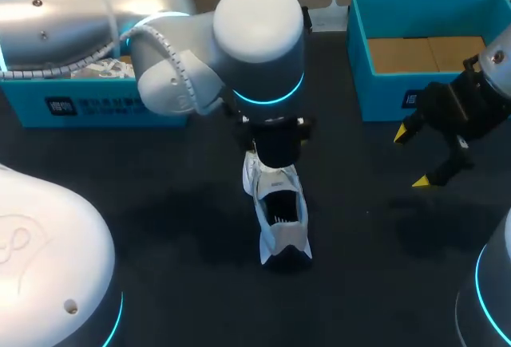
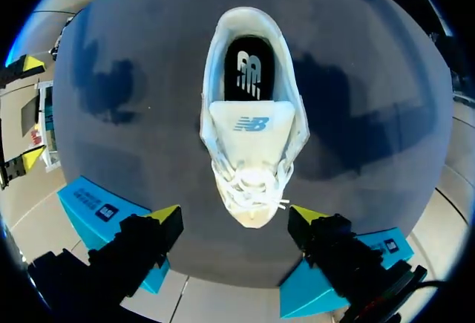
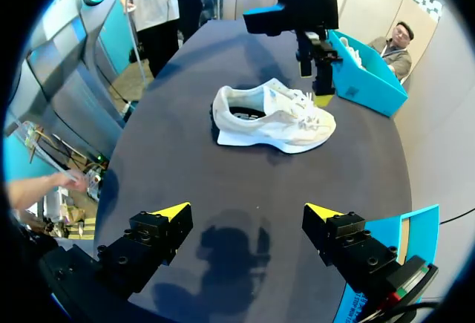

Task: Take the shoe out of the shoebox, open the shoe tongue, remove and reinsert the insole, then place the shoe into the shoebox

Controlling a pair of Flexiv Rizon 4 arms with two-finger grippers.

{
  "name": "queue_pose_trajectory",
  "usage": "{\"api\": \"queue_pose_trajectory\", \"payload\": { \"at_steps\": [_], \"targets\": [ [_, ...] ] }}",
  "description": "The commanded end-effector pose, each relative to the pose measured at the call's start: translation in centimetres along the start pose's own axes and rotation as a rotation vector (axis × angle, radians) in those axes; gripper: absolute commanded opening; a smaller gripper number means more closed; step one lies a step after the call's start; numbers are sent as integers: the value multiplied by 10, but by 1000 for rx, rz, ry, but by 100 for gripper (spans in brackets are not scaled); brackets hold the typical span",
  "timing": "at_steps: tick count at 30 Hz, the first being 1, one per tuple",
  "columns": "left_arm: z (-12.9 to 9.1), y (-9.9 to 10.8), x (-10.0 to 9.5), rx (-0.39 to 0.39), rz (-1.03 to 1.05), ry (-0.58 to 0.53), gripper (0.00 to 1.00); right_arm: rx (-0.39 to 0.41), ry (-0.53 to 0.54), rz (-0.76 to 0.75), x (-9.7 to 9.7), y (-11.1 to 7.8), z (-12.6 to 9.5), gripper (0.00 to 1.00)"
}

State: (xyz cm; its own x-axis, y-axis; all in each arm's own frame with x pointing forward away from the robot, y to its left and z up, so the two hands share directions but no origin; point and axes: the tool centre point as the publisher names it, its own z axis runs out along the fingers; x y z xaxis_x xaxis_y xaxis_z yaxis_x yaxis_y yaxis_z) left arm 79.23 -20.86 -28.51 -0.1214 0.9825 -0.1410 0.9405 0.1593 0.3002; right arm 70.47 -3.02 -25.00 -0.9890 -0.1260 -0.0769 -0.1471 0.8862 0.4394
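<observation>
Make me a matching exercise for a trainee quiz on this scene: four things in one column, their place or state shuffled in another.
1 sneaker
2 insole
3 right shoebox
4 left end effector

a open, above the sneaker's toe
b inside the sneaker
c teal, cardboard floor showing
d on the table, outside any box

Pairs: 1-d, 2-b, 3-c, 4-a

The shoe had a white upper of matt mesh and smoother leather-like panels. Its insole was matt black. The bench looked dark and matt. The shoebox was teal cardboard, with a plain brown floor inside. The left arm had a glossy silver shell.
</observation>
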Motion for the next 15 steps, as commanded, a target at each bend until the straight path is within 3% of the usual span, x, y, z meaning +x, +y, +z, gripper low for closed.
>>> {"api": "queue_pose_trajectory", "payload": {
  "at_steps": [1, 8, 15],
  "targets": [
    [-5, -2, 9, 0, 5, -14, 19, 3, -2, 1, 1, 0, 1, 100],
    [-6, -16, 14, 12, 6, -30, 32, 3, -2, 1, 1, 0, 1, 100],
    [1, -33, 13, 39, 18, -35, 31, 3, -2, 1, 1, 0, 1, 100]
  ]
}}
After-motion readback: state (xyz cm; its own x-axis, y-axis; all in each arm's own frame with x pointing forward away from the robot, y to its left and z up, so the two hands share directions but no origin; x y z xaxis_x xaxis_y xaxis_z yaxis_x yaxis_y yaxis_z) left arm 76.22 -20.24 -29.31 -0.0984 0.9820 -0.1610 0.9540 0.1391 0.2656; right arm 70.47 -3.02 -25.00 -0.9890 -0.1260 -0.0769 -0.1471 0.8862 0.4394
